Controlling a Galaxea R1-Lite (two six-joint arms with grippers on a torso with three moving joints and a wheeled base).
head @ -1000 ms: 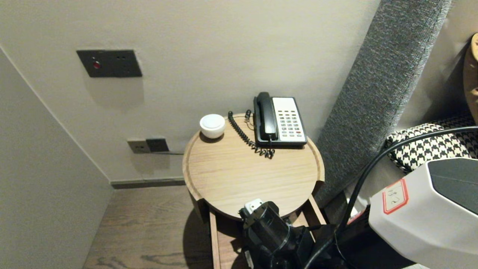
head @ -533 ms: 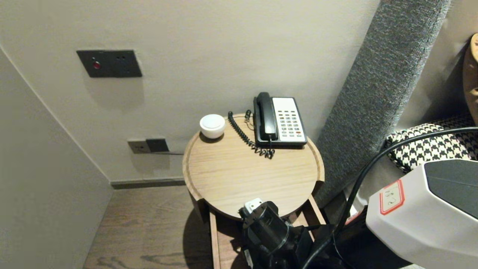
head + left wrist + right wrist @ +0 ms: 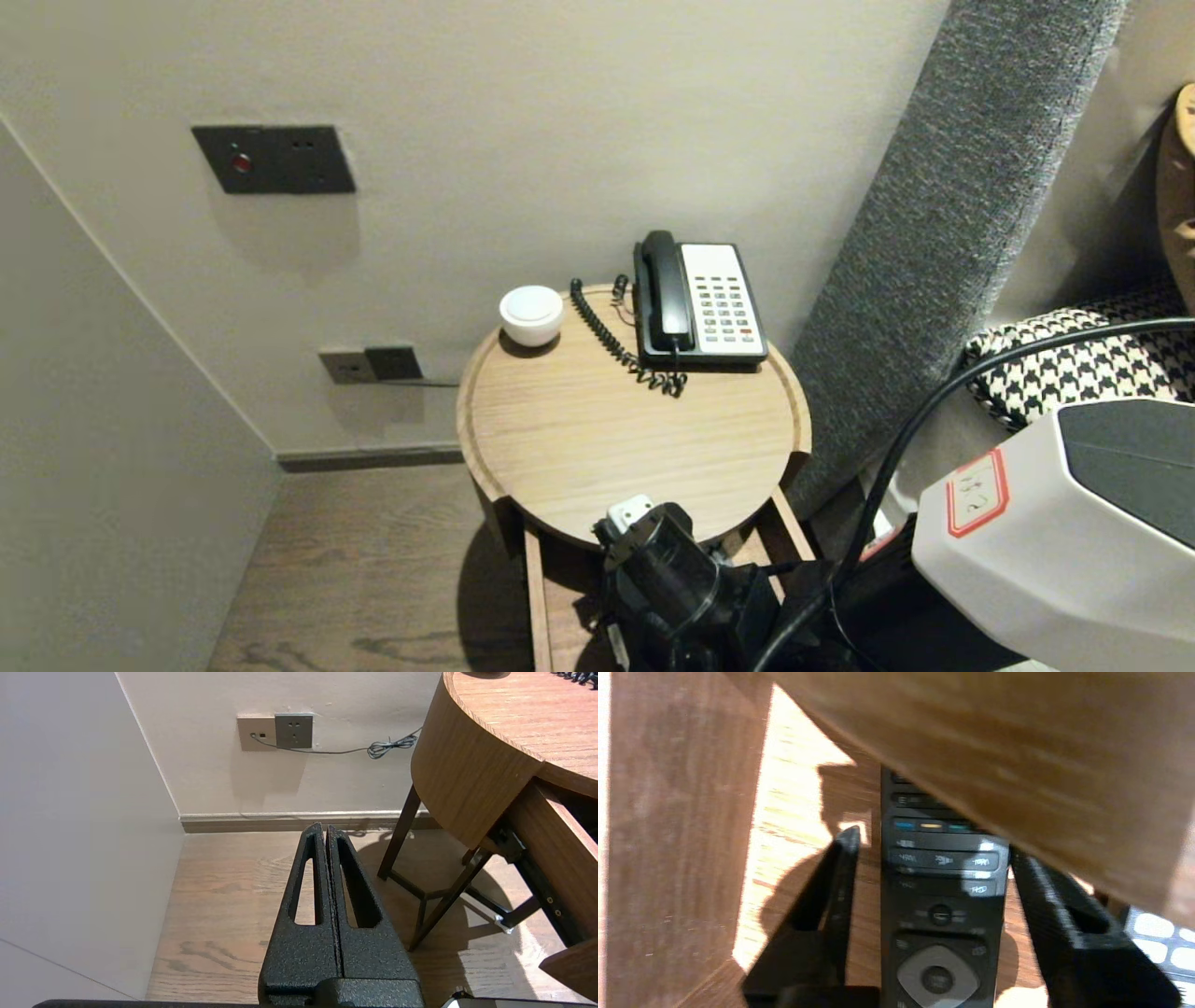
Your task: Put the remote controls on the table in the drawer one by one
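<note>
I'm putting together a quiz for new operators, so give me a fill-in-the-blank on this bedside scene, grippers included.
The right gripper straddles a black ___ lying in the drawer.
Its jaws stand ___, clear of it on both sides.
The left gripper, over the floor, is ___.
In the head view the telephone sits to the ___ of the white bowl on the round table.
Missing: remote control; open; shut; right.
</note>
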